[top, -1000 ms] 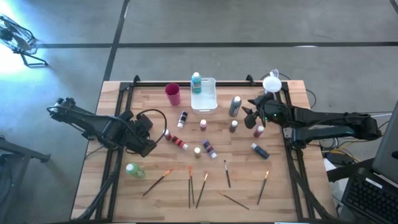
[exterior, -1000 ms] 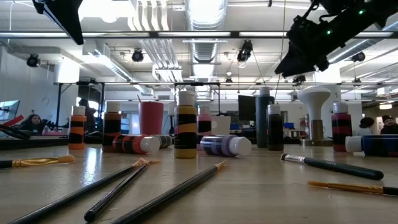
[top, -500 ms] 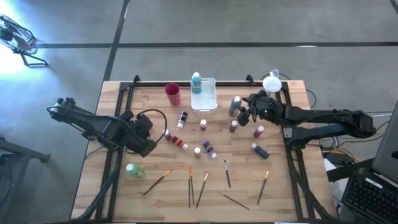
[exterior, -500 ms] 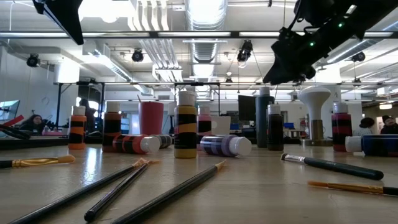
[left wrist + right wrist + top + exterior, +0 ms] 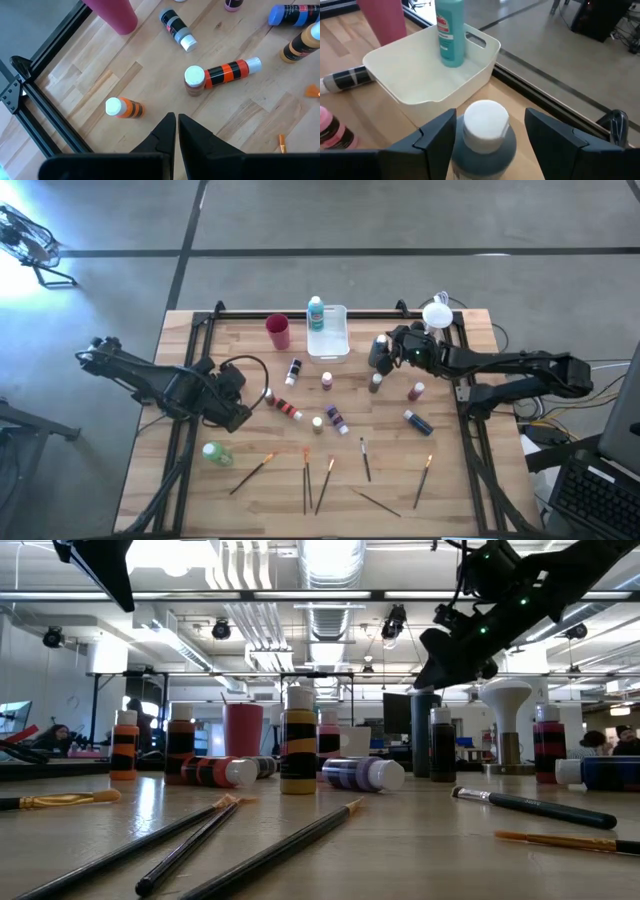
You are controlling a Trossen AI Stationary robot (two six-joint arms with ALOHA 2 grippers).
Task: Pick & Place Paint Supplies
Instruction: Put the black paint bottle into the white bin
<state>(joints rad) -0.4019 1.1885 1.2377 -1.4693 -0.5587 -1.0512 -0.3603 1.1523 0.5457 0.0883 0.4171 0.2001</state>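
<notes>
Right end effector [image 5: 383, 352] hangs over the back right part of the desk [image 5: 240, 475], its two fingers [image 5: 436, 134] spread wide on either side of an upright grey bottle [image 5: 484, 137] with a white cap. The wrist view shows the cap between the fingers with a gap on each side, so nothing is gripped. In the low view this end effector [image 5: 440, 652] sits just above the bottle's top [image 5: 424, 735].

Just beyond the grey bottle lies the translucent white tray [image 5: 340, 330], with a teal bottle [image 5: 316, 313] standing upright inside it. A magenta cup [image 5: 278, 332] stands beside the tray.

Left end effector [image 5: 173, 131] waits over the left middle of the desk, fingers pressed together and holding nothing. Near it an orange-and-black bottle [image 5: 125, 107] stands and a red-and-black striped one [image 5: 228, 72] lies on its side.

The remaining paint bottles are scattered across the middle of the desk: a blue one [image 5: 418, 421] lies on its side towards the right, a red one [image 5: 416, 391] stands near it, a purple one [image 5: 336, 419] lies near the centre, and a green one [image 5: 216, 453] lies at the front left. Several paintbrushes [image 5: 324, 486] lie flat along the front edge, well apart from both arms.
</notes>
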